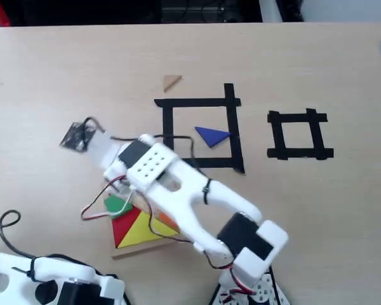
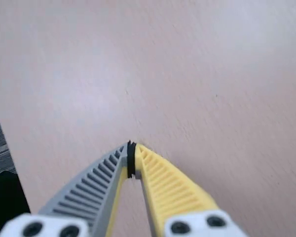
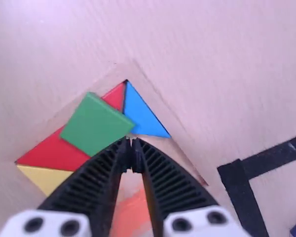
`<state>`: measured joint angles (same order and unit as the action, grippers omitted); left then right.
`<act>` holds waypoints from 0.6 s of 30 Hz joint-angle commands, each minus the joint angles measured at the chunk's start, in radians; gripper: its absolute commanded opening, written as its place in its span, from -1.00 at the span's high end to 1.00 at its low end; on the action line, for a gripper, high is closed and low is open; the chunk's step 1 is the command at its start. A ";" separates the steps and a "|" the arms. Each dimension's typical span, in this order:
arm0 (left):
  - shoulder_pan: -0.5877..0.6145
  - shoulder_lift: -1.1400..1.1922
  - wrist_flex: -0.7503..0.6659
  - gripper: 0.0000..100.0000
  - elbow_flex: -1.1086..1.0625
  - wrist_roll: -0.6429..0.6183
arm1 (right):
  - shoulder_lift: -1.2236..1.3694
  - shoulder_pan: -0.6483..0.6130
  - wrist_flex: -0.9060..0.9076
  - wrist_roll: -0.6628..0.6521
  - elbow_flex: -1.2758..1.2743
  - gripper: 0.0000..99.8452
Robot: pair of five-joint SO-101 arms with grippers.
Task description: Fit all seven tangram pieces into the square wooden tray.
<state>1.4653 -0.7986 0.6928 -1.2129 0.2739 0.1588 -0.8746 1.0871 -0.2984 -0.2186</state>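
From above, the right arm [image 1: 197,197] is stretching across the wooden table [image 1: 63,63]. Its far end is hanging over the square wooden tray [image 1: 140,249] and hiding part of it. In the tray a red triangle [image 1: 122,230] and a yellow triangle [image 1: 146,232] are lying side by side. An orange piece [image 1: 168,220] is peeking out beside the arm, and a green square [image 1: 117,203] is sitting at the tray's far corner. Further back, a dark blue triangle [image 1: 213,135] is lying inside a black tape square [image 1: 167,130]. A tan triangle [image 1: 172,81] is lying just beyond that square, and a second tape square [image 1: 276,135] is sitting well apart from it. The left arm [image 1: 57,276] is sitting folded at the table's near edge.

In the left wrist view, the left gripper [image 2: 130,160] is hovering over bare table. Its grey finger [image 2: 96,180] and yellow finger [image 2: 165,182] are pressing tip to tip, gripping nothing.

In the right wrist view, the right gripper [image 3: 131,145] is hanging over the tray. Its black fingers [image 3: 96,177] are closing together on nothing, with the tips just beside the green square's edge. The green square is lying askew over the red triangle, one corner meeting a light blue triangle [image 3: 140,116] that is sitting against the tray's rim. Yellow and orange are showing beneath the fingers.
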 commanded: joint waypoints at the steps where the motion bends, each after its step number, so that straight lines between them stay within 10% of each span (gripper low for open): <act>1: 0.045 -0.005 -0.057 0.94 0.016 0.012 | 0.031 -0.066 -0.008 0.012 0.062 0.98; 18: 0.079 -0.017 -0.176 0.94 -0.182 0.117 | 0.002 -0.204 0.020 0.012 0.088 0.98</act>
<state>1.5359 -0.8002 0.5332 -1.4078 0.3598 0.1987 -1.0357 1.1086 -0.2954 -0.1788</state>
